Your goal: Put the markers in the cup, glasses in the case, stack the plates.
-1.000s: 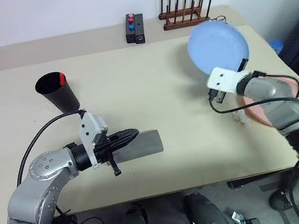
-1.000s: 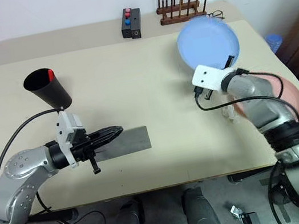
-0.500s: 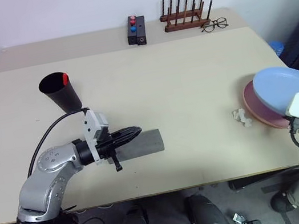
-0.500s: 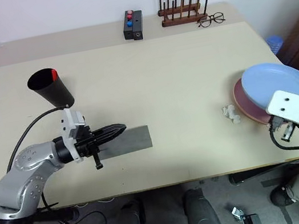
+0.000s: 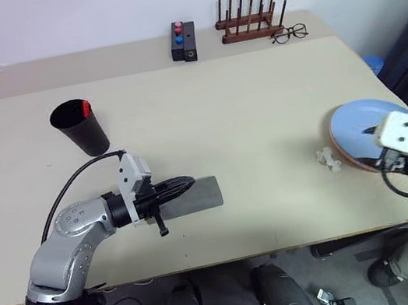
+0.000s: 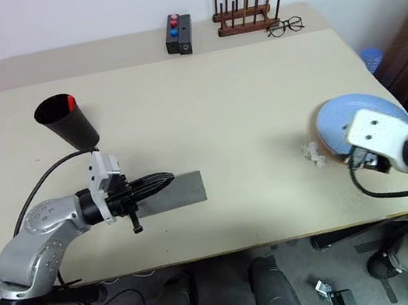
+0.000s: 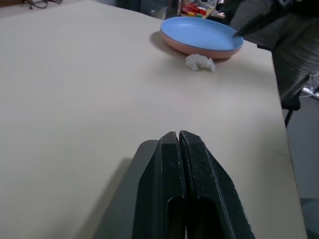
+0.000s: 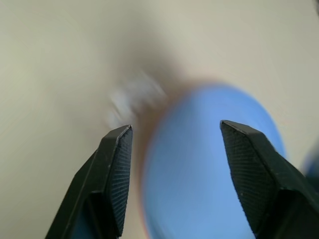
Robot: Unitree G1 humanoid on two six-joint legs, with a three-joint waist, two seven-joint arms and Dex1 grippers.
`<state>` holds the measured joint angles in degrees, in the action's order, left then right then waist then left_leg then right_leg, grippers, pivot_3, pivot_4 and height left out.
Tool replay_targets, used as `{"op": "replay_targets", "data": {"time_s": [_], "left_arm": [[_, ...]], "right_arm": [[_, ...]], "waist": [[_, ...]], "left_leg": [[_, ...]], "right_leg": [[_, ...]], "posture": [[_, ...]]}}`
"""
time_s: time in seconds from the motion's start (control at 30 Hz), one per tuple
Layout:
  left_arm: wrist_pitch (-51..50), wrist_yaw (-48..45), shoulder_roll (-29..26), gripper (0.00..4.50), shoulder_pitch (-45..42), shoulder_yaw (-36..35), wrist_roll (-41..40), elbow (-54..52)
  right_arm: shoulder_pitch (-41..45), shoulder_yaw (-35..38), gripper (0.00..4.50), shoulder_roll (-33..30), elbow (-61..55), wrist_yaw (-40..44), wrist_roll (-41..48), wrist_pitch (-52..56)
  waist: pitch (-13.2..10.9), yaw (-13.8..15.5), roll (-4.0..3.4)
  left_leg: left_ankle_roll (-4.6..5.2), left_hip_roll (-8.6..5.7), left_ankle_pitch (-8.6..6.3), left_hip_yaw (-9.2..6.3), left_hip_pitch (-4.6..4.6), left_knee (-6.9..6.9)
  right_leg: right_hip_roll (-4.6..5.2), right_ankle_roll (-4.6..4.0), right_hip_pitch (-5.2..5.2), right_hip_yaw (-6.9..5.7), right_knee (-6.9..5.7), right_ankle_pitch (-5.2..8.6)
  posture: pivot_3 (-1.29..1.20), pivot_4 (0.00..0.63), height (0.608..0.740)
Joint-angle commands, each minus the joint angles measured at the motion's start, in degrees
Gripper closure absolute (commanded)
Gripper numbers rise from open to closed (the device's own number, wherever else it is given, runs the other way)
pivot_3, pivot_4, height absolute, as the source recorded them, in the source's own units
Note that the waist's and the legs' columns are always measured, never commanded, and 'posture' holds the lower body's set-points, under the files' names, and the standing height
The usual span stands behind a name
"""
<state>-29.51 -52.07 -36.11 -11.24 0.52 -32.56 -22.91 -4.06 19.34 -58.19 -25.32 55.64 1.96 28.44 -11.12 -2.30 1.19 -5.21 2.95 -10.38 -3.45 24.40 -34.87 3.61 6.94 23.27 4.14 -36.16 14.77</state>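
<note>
Grey glasses case [image 5: 196, 196] lies closed on the desk [image 5: 224, 133] near left, with the left gripper [image 5: 185, 181] on top of it, fingers pressed together. Near right, right gripper [image 8: 174, 144] hangs with fingers apart above the light blue plate [image 5: 358, 129], stacked on the pink plate [image 7: 185, 48]; white crumpled scrap [image 5: 328, 159] just left. Black cup [image 5: 83, 128] stands farther left, red marker cap [image 5: 85, 107] inside. Far edge: button box [image 5: 183, 40], wooden rack [image 5: 250, 22], clear spectacles [image 5: 289, 32].
</note>
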Motion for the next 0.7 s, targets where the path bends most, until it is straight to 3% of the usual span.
{"op": "replay_targets", "data": {"time_s": [0.03, 0.2, 0.47, 0.57, 0.7], "left_arm": [[-0.04, 1.03, -0.61, 4.5, 0.81, -1.82, -0.74, -3.14], [-1.07, 1.62, -1.56, 4.5, 1.98, -2.85, -1.7, -4.69], [-3.79, 3.74, -2.01, 4.5, 1.41, -3.5, -3.73, -7.53], [-5.62, 5.45, -1.89, 4.5, -0.18, -3.26, -4.66, -8.83], [-8.57, 7.55, -1.66, 4.5, -3.21, -2.96, -6.07, -10.02]], "right_arm": [[2.81, -5.53, 1.64, 1.48, -0.24, -2.83, -0.94, 0.03], [6.06, -13.78, 1.64, 0.83, 4.85, -6.31, -6.92, -4.52], [9.97, -19.04, 1.64, 0.47, 11.68, -9.22, -12.55, -8.03], [10.25, -19.63, 2.48, 0.63, 12.74, -9.21, -13.33, -8.71], [10.6, -19.99, 4.44, 0.71, 13.17, -9.12, -13.76, -9.28]], "waist": [[0.0, 0.09, 0.0], [0.0, 0.06, 0.0], [0.0, 0.09, -0.01], [0.0, 0.1, -0.01], [0.0, 0.05, -0.01]], "left_leg": [[0.0, -0.01, 0.0, 0.0, 0.01, -0.01], [0.0, -0.01, 0.0, 0.01, 0.02, -0.03], [0.0, -0.01, 0.0, 0.01, 0.02, -0.02], [0.01, -0.01, -0.01, 0.01, 0.02, -0.02], [0.01, -0.01, 0.0, 0.01, 0.02, -0.03]], "right_leg": [[0.01, 0.0, 0.0, 0.0, 0.0, 0.0], [0.01, -0.01, 0.01, 0.0, 0.01, 0.0], [0.01, -0.01, 0.02, 0.0, 0.0, -0.01], [0.01, -0.01, 0.02, 0.0, 0.0, 0.0], [0.01, 0.0, 0.01, 0.01, -0.01, 0.0]], "posture": [[0.0, 0.15, 0.738], [0.0, 0.15, 0.738], [0.0, 0.15, 0.738], [0.0, 0.15, 0.738], [0.0, 0.15, 0.738]]}}
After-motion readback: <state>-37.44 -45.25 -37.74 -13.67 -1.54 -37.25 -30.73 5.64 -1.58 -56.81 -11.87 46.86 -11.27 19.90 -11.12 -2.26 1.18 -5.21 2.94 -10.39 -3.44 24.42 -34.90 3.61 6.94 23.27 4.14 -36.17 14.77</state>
